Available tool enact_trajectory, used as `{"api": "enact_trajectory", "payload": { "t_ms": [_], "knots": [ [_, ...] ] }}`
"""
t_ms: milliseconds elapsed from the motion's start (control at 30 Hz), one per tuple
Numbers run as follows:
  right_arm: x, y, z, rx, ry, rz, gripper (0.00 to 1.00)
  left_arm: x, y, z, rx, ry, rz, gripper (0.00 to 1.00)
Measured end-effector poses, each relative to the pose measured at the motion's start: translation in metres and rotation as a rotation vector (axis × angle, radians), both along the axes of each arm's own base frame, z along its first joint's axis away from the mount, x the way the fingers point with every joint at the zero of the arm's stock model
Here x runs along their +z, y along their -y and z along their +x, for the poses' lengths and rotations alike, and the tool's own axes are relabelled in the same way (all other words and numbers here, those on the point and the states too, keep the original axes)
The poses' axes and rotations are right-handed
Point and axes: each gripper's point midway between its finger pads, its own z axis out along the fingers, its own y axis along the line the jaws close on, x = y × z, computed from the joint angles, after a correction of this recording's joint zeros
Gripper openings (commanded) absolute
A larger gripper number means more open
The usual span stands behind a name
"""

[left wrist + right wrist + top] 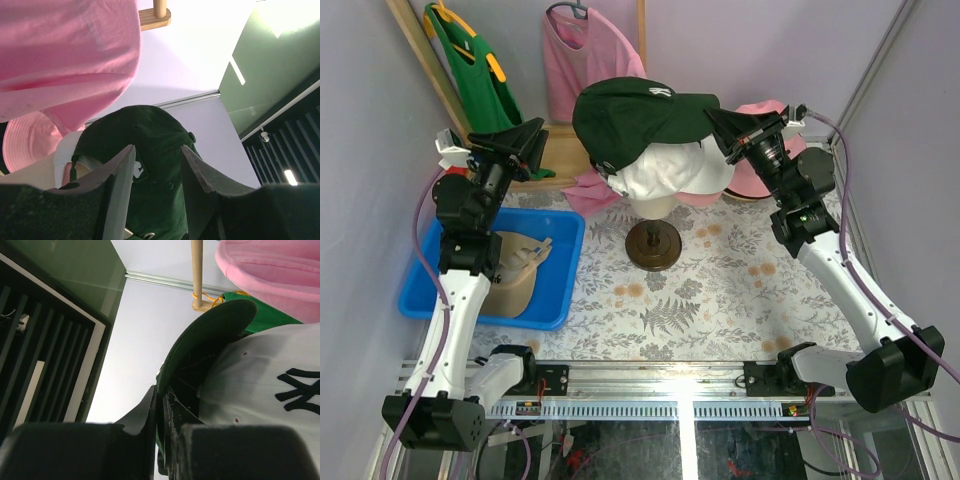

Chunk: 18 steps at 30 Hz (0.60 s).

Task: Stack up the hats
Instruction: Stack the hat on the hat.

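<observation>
My right tool [725, 130]: clamped on the brim of the green cap [640, 112].
My left tool [157, 155]: jaws apart, empty, near that cap's left side.
Green cap: on top of the pale cap [670, 172], on the dummy head [653, 207], far middle of the worktop [720, 290].
Tan cap [518, 270]: in the blue bin [420, 292], left edge of the worktop.

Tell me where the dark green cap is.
Top view, centre back: the dark green cap lies over the white cap, its edge pinched by the right gripper.
</observation>
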Motion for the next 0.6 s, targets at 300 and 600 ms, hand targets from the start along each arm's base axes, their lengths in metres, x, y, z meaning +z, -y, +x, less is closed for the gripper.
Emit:
{"api": "enact_trajectory", "payload": {
  "t_ms": [300, 600],
  "knots": [
    [-0.016, 0.012, 0.003, 0.037, -0.027, 0.044, 0.00, -0.017, 0.003, 0.018, -0.011, -0.047, 0.017, 0.41],
    [-0.030, 0.026, 0.000, 0.032, -0.036, 0.054, 0.00, -0.017, 0.007, 0.027, -0.030, -0.052, 0.036, 0.42]
  ]
}}
